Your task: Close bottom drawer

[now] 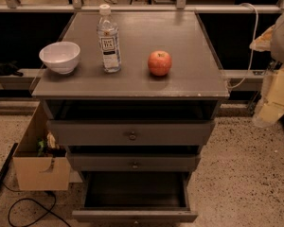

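The grey wooden cabinet (132,79) stands in the middle of the camera view. Its bottom drawer (135,215) is pulled far out toward me, so its dark inside (135,190) shows; its narrow grey front panel sits at the bottom edge of the view. The middle drawer front (132,163) and the taller top drawer front (130,134) with the round knob stick out a little. My gripper (265,117) is at the far right edge, on the pale arm, higher than the cabinet top and well away from the bottom drawer.
On the cabinet top stand a white bowl (60,56), a water bottle (109,39) and a red apple (159,63). A cardboard box (40,169) sits on the floor left of the drawers. A black cable (28,207) lies at bottom left. A rail runs behind.
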You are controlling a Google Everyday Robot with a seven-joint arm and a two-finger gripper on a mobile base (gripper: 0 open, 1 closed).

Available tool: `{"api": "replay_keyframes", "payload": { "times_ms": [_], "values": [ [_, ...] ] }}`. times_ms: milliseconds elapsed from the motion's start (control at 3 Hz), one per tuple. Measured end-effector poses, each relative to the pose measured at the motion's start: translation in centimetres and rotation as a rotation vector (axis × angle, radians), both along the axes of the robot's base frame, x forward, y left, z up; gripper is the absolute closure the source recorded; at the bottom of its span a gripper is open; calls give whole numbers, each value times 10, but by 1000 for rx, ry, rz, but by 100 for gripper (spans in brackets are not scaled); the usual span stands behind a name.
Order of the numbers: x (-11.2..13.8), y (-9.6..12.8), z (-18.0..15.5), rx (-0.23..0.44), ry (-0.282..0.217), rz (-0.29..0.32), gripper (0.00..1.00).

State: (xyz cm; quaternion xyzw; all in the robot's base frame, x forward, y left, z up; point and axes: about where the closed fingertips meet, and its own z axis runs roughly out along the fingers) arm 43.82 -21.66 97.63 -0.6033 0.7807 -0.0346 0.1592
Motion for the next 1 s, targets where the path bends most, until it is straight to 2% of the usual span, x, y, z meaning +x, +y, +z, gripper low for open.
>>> {"api": "replay_keyframes", "payload": {
  "times_ms": [333,667,1000],
  "values": [
    [0,0,1,1,-3,-1,0],
    [-9,-2,2,47,-24,-18,0],
    [-23,-8,-12,117,-42,-22,0]
  ]
}}
